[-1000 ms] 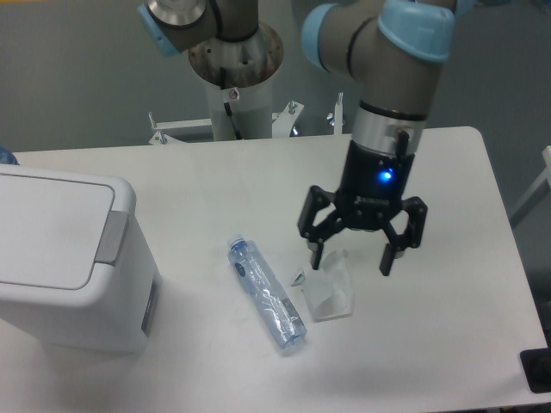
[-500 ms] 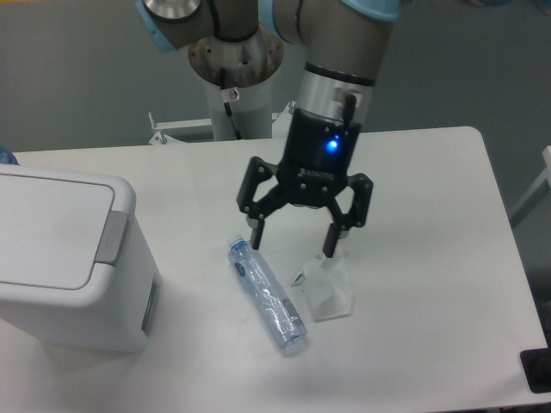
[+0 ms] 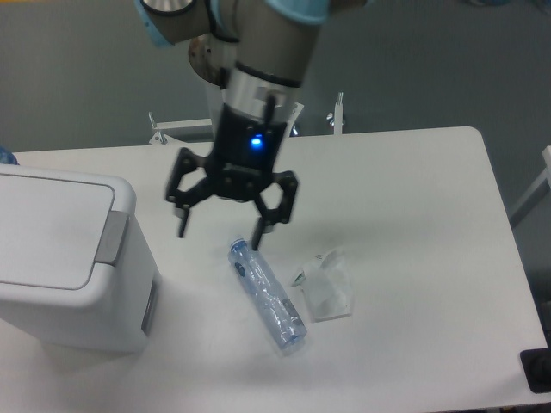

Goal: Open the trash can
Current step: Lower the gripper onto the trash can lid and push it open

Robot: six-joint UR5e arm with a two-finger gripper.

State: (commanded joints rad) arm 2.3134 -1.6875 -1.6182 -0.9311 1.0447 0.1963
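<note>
The trash can (image 3: 65,258) sat at the left edge of the white tabletop (image 3: 413,198), a big white box with rounded corners. Its flat lid panel (image 3: 47,228) lay down shut, and the grey tab (image 3: 108,237) showed on the rim along the right side of the lid. Part of the can ran out of view on the left.

Just right of the can, the pincer (image 3: 219,231) hung above the tabletop with its two black fingers (image 3: 182,219) spread wide apart and nothing between them. It touched neither the can nor anything else. A blue light (image 3: 254,142) glowed on its body, and the arm rose from it toward the top of the view, in front of the round mounting post (image 3: 207,60).

Below the right finger lay a clear plastic bottle (image 3: 267,295), on its side, slanting from upper left to lower right, its upper end near that fingertip. Just right of the bottle was a crumpled white wrapper (image 3: 327,288), close beside it; whether they touched could not be told. The right half of the tabletop stretched on past the wrapper, with a dark object (image 3: 537,370) at the lower right corner
</note>
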